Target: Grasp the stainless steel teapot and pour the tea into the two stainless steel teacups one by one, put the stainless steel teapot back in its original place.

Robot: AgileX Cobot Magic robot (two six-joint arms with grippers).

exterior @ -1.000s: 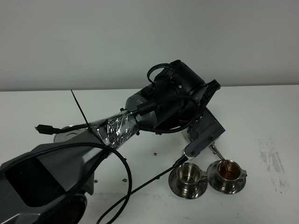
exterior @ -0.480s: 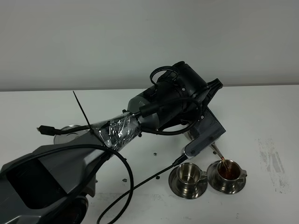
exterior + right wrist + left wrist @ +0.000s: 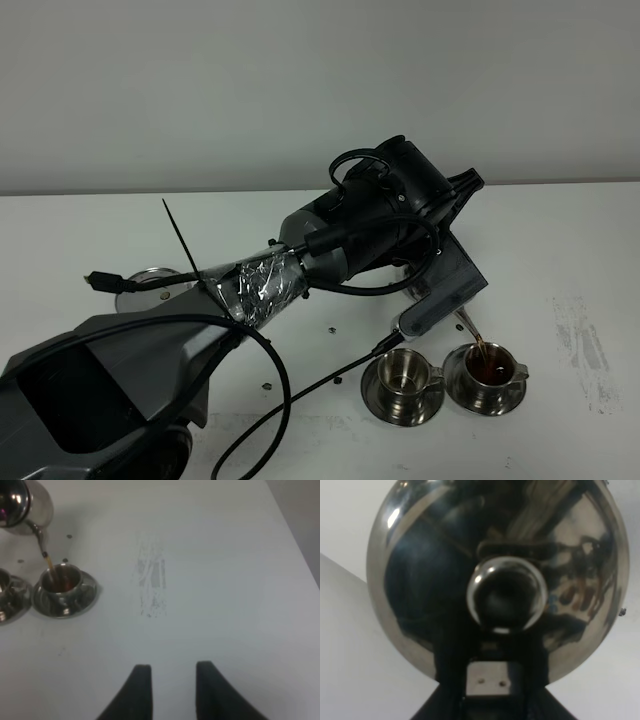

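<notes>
My left gripper (image 3: 428, 272) reaches across to the right and is shut on the stainless steel teapot, which it holds tilted. In the high view the arm hides most of the teapot; its spout (image 3: 466, 323) shows. In the left wrist view the teapot's lid and knob (image 3: 506, 599) fill the frame. A thin stream of tea (image 3: 479, 346) falls into the right teacup (image 3: 492, 368), which holds dark reddish-brown liquid. The left teacup (image 3: 405, 370) on its saucer looks empty. The right wrist view shows the teapot (image 3: 22, 502), the stream and the right teacup (image 3: 61, 579). My right gripper (image 3: 171, 682) is open over bare table.
A round steel disc (image 3: 143, 283) lies at the table's left, partly behind the left arm. Cables hang from the arm near the left teacup. A scuffed patch (image 3: 582, 345) marks the table at the right. A few small dark specks lie near the cups.
The left arm and teapot have shifted slightly to the right and up while the stream keeps falling into the right teacup.
</notes>
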